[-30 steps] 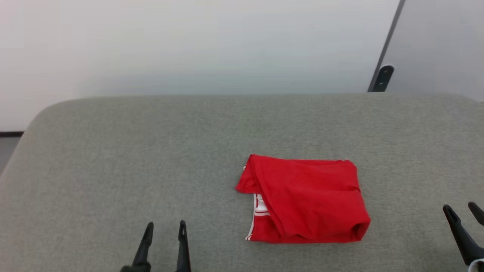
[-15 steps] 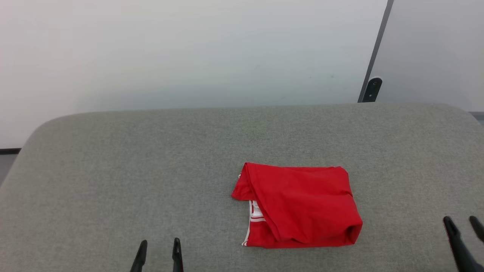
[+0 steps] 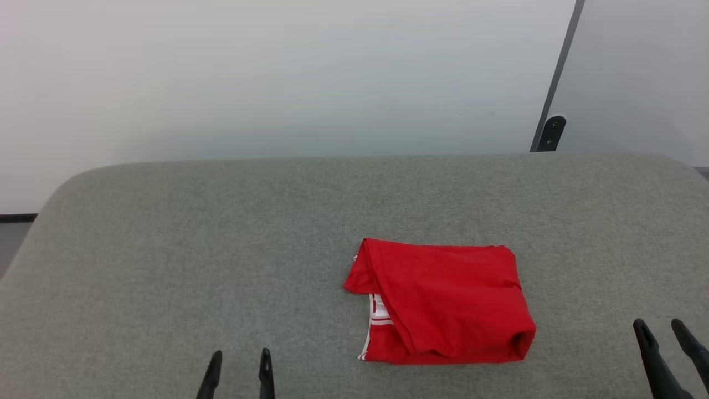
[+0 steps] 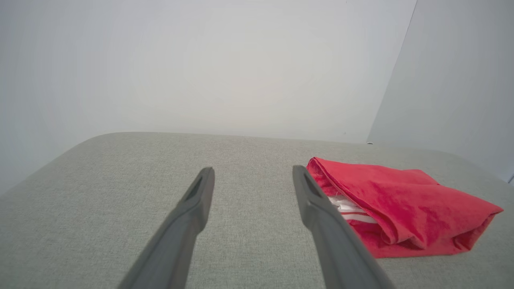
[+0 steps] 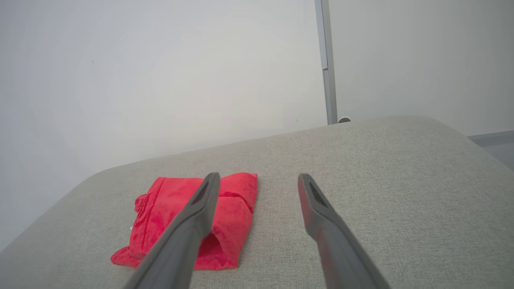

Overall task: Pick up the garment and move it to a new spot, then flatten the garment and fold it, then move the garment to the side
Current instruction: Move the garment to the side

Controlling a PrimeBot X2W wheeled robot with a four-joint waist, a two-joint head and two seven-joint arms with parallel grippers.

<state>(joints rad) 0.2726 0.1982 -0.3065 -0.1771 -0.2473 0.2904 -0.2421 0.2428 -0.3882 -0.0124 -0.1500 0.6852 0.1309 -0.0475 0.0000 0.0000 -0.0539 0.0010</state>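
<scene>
Found the red jersey (image 3: 440, 302) folded into a compact rectangle, lying flat on the grey fabric-covered surface (image 3: 194, 233), right of centre in the head view and nearer the front edge than the back. Placed it between the two grippers and touching neither: well apart from the left gripper (image 3: 241, 354) at the lower left, and equally clear of the right gripper (image 3: 658, 324) at the lower right. Confirmed both pairs of fingers released, spread wide, grasping nothing, tips over bare fabric. In the left wrist view, noted the open side of the fold facing that gripper, with white-and-red striped trim tucked beneath a diagonal red flap. Judged the overlap of that view's right-hand finger with the jersey's near corner to be line of sight, not contact. In the right wrist view, noted instead the rolled end of the bundle with a shadowed, tunnel-like opening at its lower edge. Judged the left-hand finger crossing in front of the cloth there likewise as line of sight. In the head view, recorded both grippers together with the fold's full outline, the trim reduced to a narrow strip at its left edge. Recorded behind the surface a pale wall (image 3: 277, 72) and, at upper right, a dark upright strip (image 3: 558, 66) ending in a dark bracket (image 3: 550, 133).
</scene>
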